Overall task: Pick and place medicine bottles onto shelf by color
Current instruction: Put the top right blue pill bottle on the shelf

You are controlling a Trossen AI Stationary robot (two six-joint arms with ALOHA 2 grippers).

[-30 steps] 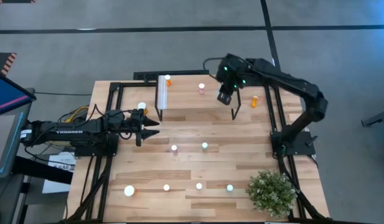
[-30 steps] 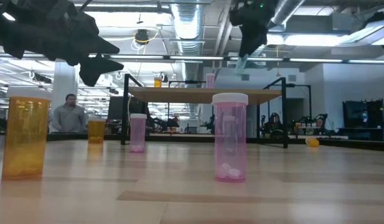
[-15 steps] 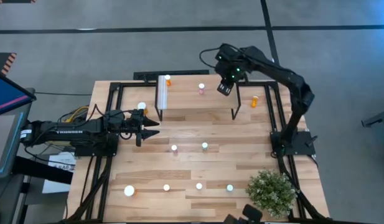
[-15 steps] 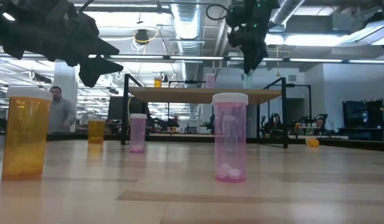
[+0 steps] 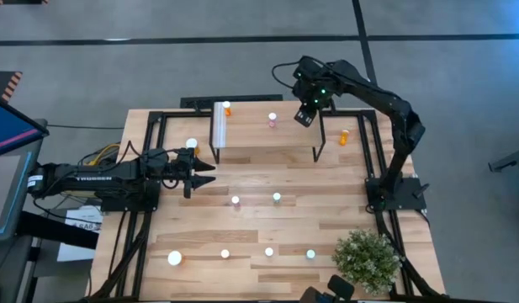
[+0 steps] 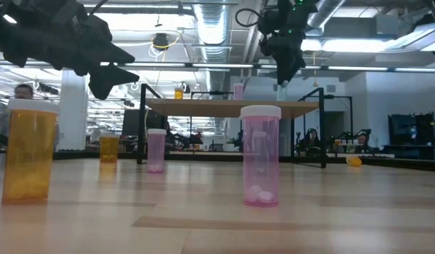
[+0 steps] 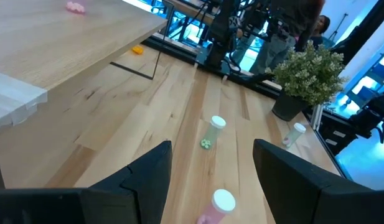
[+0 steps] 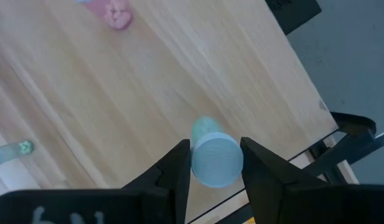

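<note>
On shelf [image 5: 267,135]: orange bottle [image 5: 227,108], pink bottle [image 5: 272,120], teal bottle [image 8: 211,155] between loosening right gripper [image 8: 215,163] fingers; off shelf: seven-odd bottles, left gripper [image 5: 202,172] open, empty.

A light wooden desk [image 5: 267,227] fills the middle of the high view, set on a grey floor [image 5: 116,67] crossed by dark lines. A green potted plant [image 5: 368,261] stands at the desk's near right corner, and it shows too in the left wrist view [image 7: 310,68]. A blue screen [image 5: 7,130] sits off the desk's left side. In the low view a person [image 6: 20,95] is at the far left of the room.
</note>
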